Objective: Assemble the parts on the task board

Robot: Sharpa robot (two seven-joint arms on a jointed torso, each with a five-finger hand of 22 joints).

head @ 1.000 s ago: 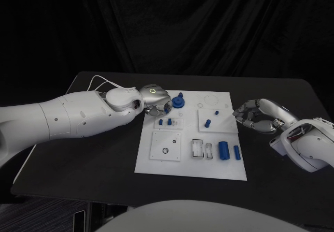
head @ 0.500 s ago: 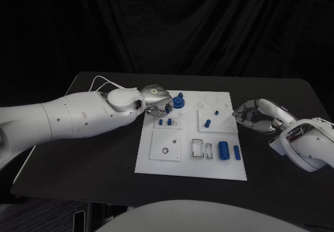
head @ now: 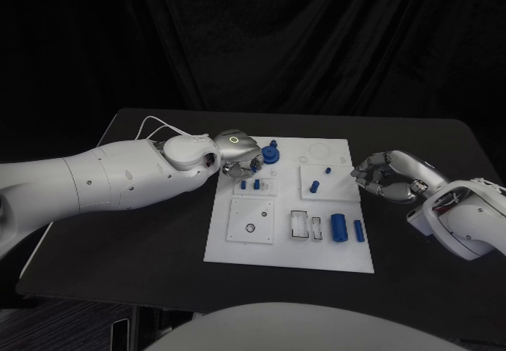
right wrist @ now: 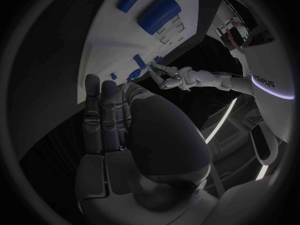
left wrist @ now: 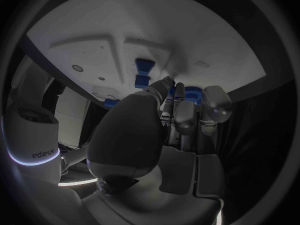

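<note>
White task board [head: 238,245] flat mid-table, blue parts [head: 339,226] on it

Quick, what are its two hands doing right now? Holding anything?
Left hand: fingers at the far left corner of the task board; it appears to be holding a small blue peg.
Right hand: fingers curled in, holding nothing.

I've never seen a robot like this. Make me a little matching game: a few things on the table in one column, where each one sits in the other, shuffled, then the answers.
Things:
1. left hand
2. right hand
3. big blue cylinder
4. blue round part with a peg

Places:
A. lying in the near right part of the task board
B. off the board, by its right edge
C. standing at the board's far edge, towards the left
D. over the board's far left corner

Pairs: 1-D, 2-B, 3-A, 4-C
</note>
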